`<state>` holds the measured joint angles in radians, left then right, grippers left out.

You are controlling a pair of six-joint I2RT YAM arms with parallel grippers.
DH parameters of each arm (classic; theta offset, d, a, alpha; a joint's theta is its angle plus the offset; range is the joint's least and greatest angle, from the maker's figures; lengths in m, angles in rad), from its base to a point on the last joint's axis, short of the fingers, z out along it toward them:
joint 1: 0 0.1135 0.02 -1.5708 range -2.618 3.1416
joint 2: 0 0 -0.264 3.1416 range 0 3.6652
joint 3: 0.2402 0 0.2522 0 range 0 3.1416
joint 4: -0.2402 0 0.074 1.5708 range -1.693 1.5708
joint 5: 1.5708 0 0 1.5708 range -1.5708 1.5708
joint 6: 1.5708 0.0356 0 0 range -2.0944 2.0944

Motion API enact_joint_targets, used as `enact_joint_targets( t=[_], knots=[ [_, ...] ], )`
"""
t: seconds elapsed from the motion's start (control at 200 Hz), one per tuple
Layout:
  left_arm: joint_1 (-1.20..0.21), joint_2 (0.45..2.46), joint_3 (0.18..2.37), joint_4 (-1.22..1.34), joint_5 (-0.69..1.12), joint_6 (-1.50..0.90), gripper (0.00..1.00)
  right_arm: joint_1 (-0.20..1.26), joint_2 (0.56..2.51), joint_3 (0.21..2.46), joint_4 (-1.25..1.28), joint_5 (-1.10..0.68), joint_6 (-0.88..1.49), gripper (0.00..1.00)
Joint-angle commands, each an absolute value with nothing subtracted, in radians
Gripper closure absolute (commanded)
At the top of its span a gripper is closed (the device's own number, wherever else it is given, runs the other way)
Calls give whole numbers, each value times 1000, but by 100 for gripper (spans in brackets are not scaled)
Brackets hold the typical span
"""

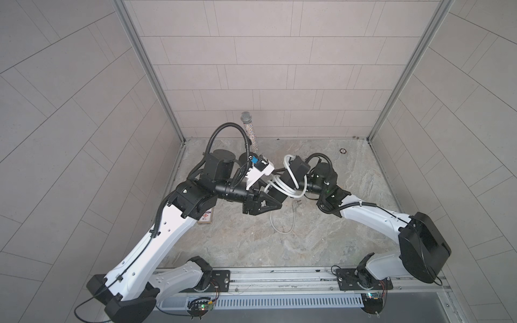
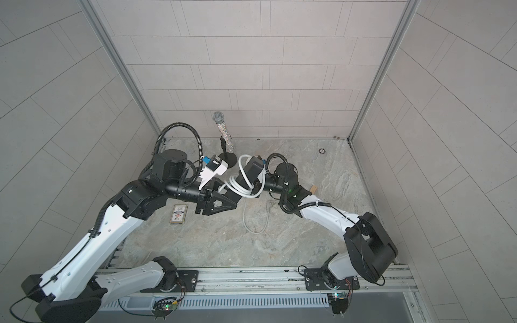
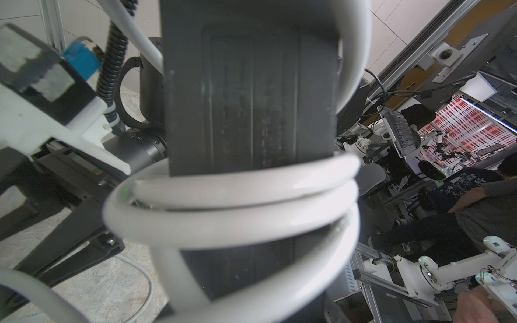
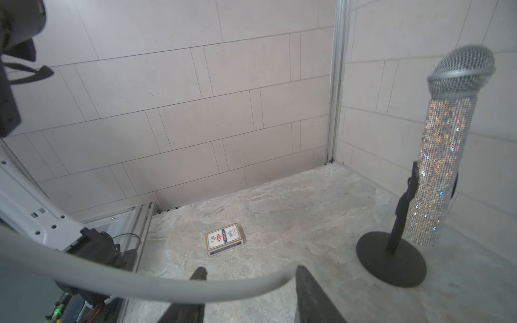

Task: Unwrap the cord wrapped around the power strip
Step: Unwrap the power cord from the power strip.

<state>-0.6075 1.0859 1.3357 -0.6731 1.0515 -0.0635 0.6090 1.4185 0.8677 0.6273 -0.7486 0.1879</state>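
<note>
The black power strip (image 1: 297, 170) (image 2: 253, 167) is held off the table, tilted, between my two arms. My left gripper (image 1: 275, 200) is shut on its lower end. In the left wrist view the strip's plain back (image 3: 251, 98) fills the middle, and the cord hides the jaws. The white cord (image 1: 282, 188) (image 3: 237, 195) loops around the bar several times. Its loose end lies in a loop on the table (image 1: 282, 229). My right gripper (image 4: 247, 274) is at the coils from the right, its fingers (image 4: 305, 282) apart. A strand of the cord (image 4: 140, 282) crosses in front of them.
A glittery microphone (image 1: 247, 125) (image 4: 447, 153) stands on a round black base (image 4: 391, 263) at the back, close behind the strip. A card deck (image 2: 178, 214) (image 4: 225, 239) lies beside my left forearm. Tiled walls close in three sides.
</note>
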Motion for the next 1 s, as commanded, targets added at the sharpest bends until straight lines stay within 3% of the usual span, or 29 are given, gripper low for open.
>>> enact_joint_targets(
  t=[0.0, 0.12, 0.41, 0.665, 0.751, 0.791, 0.871, 0.996],
  knots=[
    [-607, 1060, 1330, -594, 1096, -66, 100, 627, 1420, 890, 659, -776, 170, 40],
    [-606, 1062, 1328, -580, 1100, -75, 100, 647, 1439, 908, 673, -782, 158, 44],
    [-603, 1028, 1310, -594, 1082, -74, 100, 629, 1423, 878, 713, -720, 185, 100],
    [-600, 965, 1252, -588, 1055, -77, 100, 575, 1328, 837, 641, -658, 169, 100],
    [-600, 961, 1259, -546, 1024, -92, 100, 576, 1306, 812, 614, -675, 155, 66],
    [-599, 964, 1269, -508, 988, -125, 100, 577, 1295, 792, 611, -678, 153, 55],
    [-600, 974, 1288, -389, 946, -251, 100, 584, 1271, 755, 618, -670, 161, 45],
    [-600, 982, 1291, -197, 925, -457, 100, 620, 1259, 738, 646, -617, 165, 37]
  ],
)
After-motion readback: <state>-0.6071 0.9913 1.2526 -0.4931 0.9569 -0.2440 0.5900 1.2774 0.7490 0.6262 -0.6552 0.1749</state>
